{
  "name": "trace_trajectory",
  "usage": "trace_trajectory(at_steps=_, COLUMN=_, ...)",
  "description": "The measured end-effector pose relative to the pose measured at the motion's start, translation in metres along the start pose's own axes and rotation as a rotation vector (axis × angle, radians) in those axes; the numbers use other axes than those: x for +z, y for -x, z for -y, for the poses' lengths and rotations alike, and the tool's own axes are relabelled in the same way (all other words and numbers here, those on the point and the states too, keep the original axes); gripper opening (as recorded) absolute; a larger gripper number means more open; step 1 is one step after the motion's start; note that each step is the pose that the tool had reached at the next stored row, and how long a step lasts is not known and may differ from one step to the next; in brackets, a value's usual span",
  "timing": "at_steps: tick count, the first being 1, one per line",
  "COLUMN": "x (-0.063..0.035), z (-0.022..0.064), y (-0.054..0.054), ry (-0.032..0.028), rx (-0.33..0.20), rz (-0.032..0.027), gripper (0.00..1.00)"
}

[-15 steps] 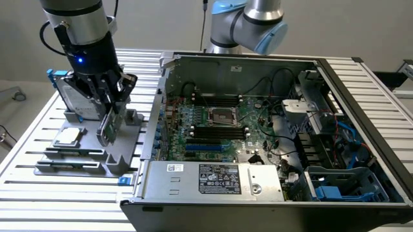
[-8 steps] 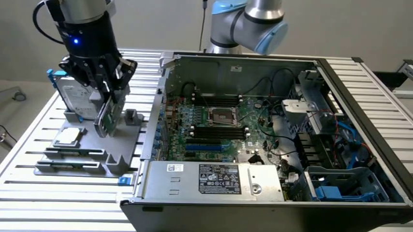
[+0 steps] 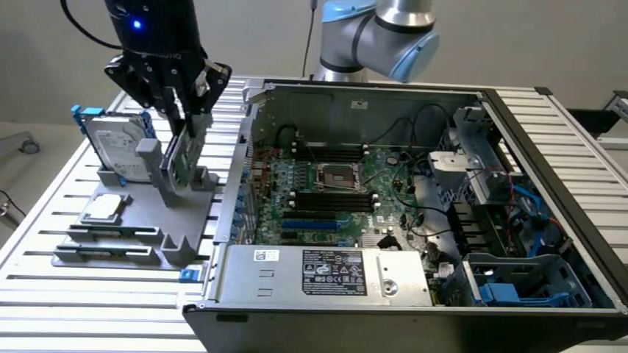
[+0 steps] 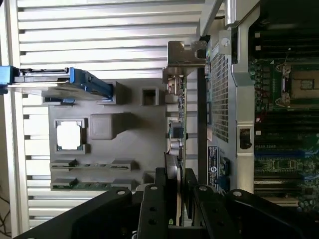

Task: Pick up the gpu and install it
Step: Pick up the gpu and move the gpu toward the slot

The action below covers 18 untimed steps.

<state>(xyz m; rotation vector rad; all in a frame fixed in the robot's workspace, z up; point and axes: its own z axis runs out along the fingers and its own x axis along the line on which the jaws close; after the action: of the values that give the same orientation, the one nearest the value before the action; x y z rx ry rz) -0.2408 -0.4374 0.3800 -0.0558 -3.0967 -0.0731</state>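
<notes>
Gripper [image 3: 187, 121] [image 4: 174, 186], upper left of exterior view: fingers narrow, clamped on top edge of gpu [image 3: 179, 158] [image 4: 177, 134]. Gpu: upright in gripper, lifted above grey holder [image 3: 128, 220] [image 4: 134, 134], left of open case [image 3: 240, 176], near hard drive [image 3: 113, 147].

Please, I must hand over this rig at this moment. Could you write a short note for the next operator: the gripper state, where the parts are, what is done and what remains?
Gripper: on the top edge of the gpu. It is clamped on the card.
gpu: hangs from the gripper above the gray holder, next to the open computer case. It is lifted out.
Other parts: the hard drive and the CPU chip sit on the same holder.
Done: the approach to the card and the pick-up.
Left: the whole installation in the case.
</notes>
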Motion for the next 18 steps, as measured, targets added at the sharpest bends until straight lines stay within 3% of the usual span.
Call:
trace_trajectory(at_steps=9, x=-0.0394, z=-0.0033, y=0.039, ry=0.0021, rx=0.0, rz=-0.0086, gripper=0.26)
trace_trajectory(at_steps=18, x=-0.0427, z=-0.0049, y=0.08, ry=0.005, rx=0.0, rz=-0.009, gripper=0.26)
